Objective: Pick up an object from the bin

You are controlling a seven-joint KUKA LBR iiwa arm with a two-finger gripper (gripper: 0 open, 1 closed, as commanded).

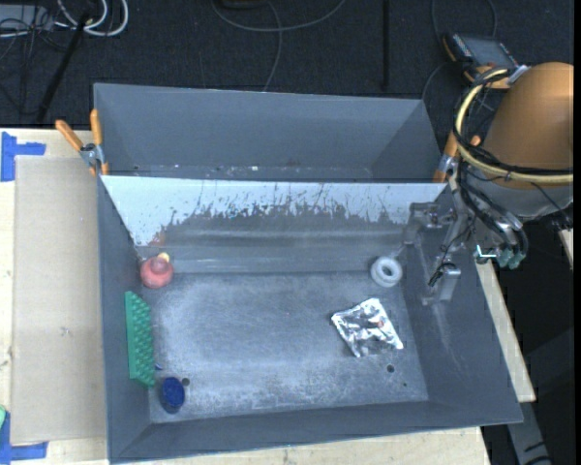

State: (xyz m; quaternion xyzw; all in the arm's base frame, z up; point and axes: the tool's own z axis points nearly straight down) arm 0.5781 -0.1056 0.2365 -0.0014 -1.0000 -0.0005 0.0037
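**End effector at the bin's right wall, white ring just to its left**

At the lower left of the frame, in the near left corner of the grey bin (261, 143), lies a small round blue thing (171, 393). Just above it a green strip with a toothed edge (138, 337) runs along the foot of the left wall, its lower end close to the blue thing.

Across the floor, lower right of centre, a crumpled silver wrapper (368, 328) lies flat, apart from everything else. It sits below and to the left of the end effector (440, 277), near but not under it.

Further back and a little to the right, a white ring (386, 270) lies flat on the floor near the back right corner. Of all the loose things it is the closest to the end effector, just beside it on the left and about level with it in the frame. The two look apart, with a narrow strip of floor between them.

Far across at the left, near the back left corner, stands a small pink thing (156, 272), just above the top end of the green strip.

The end effector hangs over the foot of the sloping right wall, right of centre in the frame. Whether it is spread or pressed together cannot be told, nor whether it touches the wall. Above it, at the upper right, the arm's orange cover (537, 114) and dark cables rise beyond the bin's rim
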